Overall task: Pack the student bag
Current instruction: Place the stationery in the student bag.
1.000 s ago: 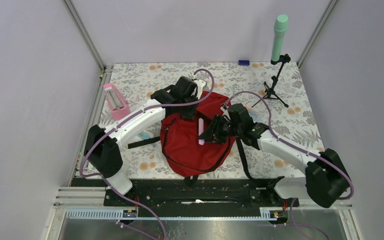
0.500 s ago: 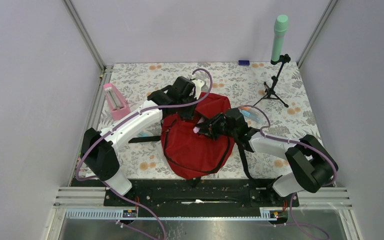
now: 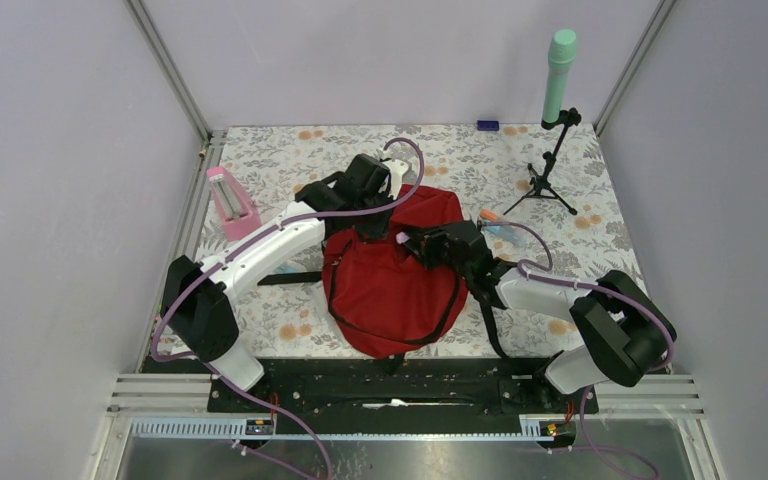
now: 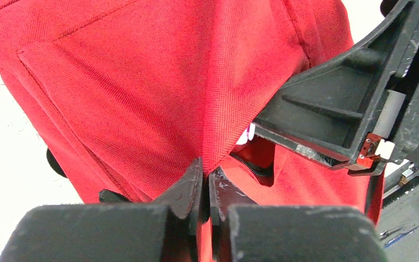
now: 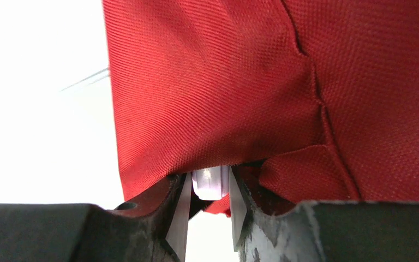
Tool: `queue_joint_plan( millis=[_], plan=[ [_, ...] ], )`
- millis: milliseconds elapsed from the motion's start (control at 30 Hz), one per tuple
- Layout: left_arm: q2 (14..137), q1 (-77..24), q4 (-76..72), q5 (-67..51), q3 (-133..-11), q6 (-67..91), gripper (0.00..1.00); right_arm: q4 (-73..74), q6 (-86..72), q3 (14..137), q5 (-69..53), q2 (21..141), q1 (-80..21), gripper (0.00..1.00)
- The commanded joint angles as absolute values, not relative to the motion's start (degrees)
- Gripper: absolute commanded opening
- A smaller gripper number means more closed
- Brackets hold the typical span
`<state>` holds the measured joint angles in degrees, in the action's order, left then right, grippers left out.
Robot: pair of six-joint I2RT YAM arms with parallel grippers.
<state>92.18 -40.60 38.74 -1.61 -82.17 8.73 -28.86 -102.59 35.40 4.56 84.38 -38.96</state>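
Note:
The student bag (image 3: 390, 290), a big red backpack, lies mid-table. My left gripper (image 3: 385, 228) is shut on a fold of its red fabric (image 4: 142, 82) and holds that flap up; the jaws (image 4: 207, 172) pinch the cloth tight. My right gripper (image 3: 407, 241) is at the bag's mouth, shut on a pale pink tube (image 5: 211, 183) whose end shows between the fingers under the red flap (image 5: 223, 82). In the left wrist view a bit of the tube (image 4: 245, 135) peeks out beside the right gripper's black body (image 4: 327, 120). The rest of the tube is hidden.
A small pink case (image 3: 230, 200) stands at the left. A black tripod (image 3: 545, 180) with a green cylinder (image 3: 560, 65) stands at the back right, a small blue item (image 3: 487, 126) by the far edge. Pens (image 3: 497, 222) lie right of the bag. Black straps (image 3: 485, 310) trail forward.
My right gripper has carried the pink tube back to the bag's mouth; the tube, lying full length on top before, now shows only its end. The left gripper keeps its hold.

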Motion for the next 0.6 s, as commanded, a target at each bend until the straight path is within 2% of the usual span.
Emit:
queue_joint_plan(
  millis=[0, 233, 467, 567],
  plan=[
    [87.33, -40.78, 37.17, 1.26, -82.69, 9.62, 0.0, -25.64, -98.61, 39.53, 22.01, 82.47, -39.27, 0.03],
    [86.22, -40.74, 37.31, 3.84, -82.58, 8.76, 0.0, -25.97, -94.63, 40.81, 25.37, 82.58, -39.3, 0.32],
    [86.44, -40.78, 37.31, 2.49, -82.66, 8.79, 0.0, -27.49, -91.94, 40.38, 24.81, 82.52, -39.3, 0.53],
    [86.59, -40.78, 37.27, 2.33, -82.67, 8.79, 0.0, -27.32, -89.19, 40.98, 24.66, 82.14, -39.34, 0.59]
  ],
)
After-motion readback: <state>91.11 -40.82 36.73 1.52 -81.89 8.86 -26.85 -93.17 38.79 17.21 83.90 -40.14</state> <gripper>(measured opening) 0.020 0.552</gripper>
